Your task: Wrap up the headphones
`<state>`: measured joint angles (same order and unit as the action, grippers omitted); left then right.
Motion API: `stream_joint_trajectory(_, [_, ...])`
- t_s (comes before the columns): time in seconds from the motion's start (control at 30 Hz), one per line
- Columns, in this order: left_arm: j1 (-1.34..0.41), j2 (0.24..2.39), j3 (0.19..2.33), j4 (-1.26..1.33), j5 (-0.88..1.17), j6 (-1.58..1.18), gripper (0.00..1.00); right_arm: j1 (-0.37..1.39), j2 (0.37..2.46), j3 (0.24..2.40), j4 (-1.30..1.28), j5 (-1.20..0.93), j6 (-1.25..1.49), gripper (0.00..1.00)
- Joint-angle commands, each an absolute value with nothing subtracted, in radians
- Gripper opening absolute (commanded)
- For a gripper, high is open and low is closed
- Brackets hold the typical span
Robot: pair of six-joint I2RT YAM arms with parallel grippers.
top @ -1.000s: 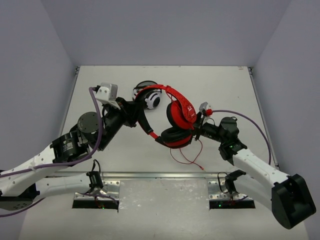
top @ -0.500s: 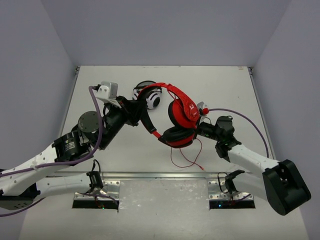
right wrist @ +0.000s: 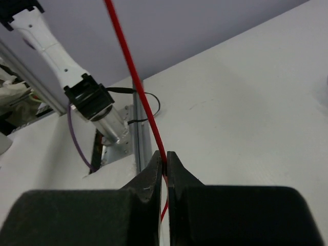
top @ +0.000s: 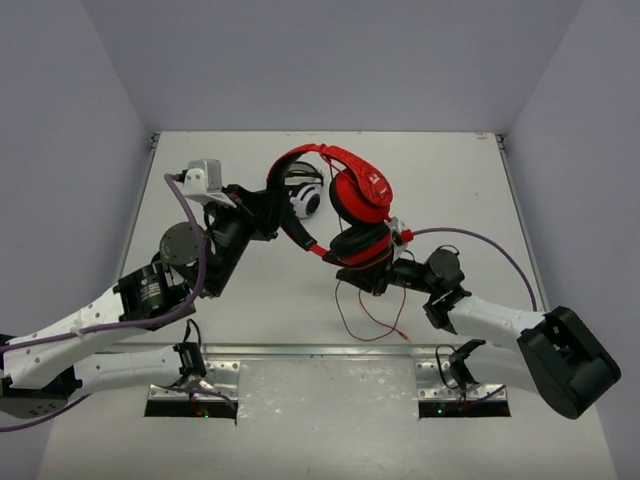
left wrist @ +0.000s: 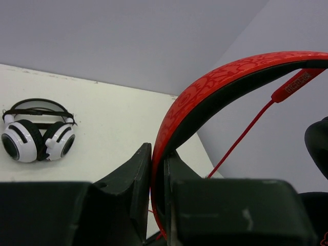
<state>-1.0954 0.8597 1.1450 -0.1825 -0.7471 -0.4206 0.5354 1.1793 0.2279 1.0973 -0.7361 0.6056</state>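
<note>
Newly closed, the right gripper point(right wrist: 165, 163) is pinching the cable point(right wrist: 134, 72) at the headphones' point(top: 358, 195) six o'clock, while the left gripper point(left wrist: 159, 155) is clamping the headband point(left wrist: 215, 82).

walls point(top: 320, 60): plain pale grey | table point(top: 450, 180): white, matte | near edge: metal rail point(top: 320, 352)

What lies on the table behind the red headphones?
A white-and-black headset lies on the table. From above, the red headphones cover part of it; the left wrist view shows it whole.

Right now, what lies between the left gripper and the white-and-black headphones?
Only bare table, in the left wrist view; the left gripper, shut on the red headphones, is apart from the white-and-black headphones.
</note>
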Motion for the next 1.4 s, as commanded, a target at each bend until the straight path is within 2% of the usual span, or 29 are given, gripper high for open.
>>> stream_joint_trajectory(0.0, [-1.104, 0.857, 1.141, 0.064, -0.879, -0.491, 0.0, 0.613, 1.158, 0.199, 1.25, -0.715, 0.69, 0.02])
stream_joint_trajectory(0.13, [-1.104, 0.891, 1.152, 0.084, -0.99, -0.517, 0.0, 0.676, 1.167, 0.183, 1.354, -0.695, 0.735, 0.02])
stream_joint_trajectory(0.3, [-1.079, 0.989, 1.229, 0.078, -1.134, -0.436, 0.0, 0.753, 1.161, 0.19, 1.347, -0.69, 0.742, 0.01])
stream_joint_trajectory(0.37, [-1.036, 1.04, 1.308, 0.008, -1.109, -0.428, 0.0, 0.787, 1.152, 0.199, 1.319, -0.678, 0.73, 0.01])
stream_joint_trajectory(0.47, [-0.88, 1.15, 1.383, -0.133, -0.979, -0.475, 0.0, 0.801, 1.128, 0.21, 1.281, -0.672, 0.719, 0.01])
stream_joint_trajectory(0.53, [-0.858, 1.176, 1.387, -0.15, -0.982, -0.466, 0.0, 0.802, 1.106, 0.219, 1.258, -0.676, 0.719, 0.01])
stream_joint_trajectory(1.13, [-0.856, 1.224, 1.051, -0.135, -1.172, -0.586, 0.0, 0.805, 1.178, 0.399, 1.286, -0.767, 0.885, 0.04])
stream_joint_trajectory(1.37, [-0.85, 1.259, 0.942, -0.166, -1.178, -0.689, 0.0, 0.807, 1.157, 0.443, 1.221, -0.775, 0.899, 0.09])
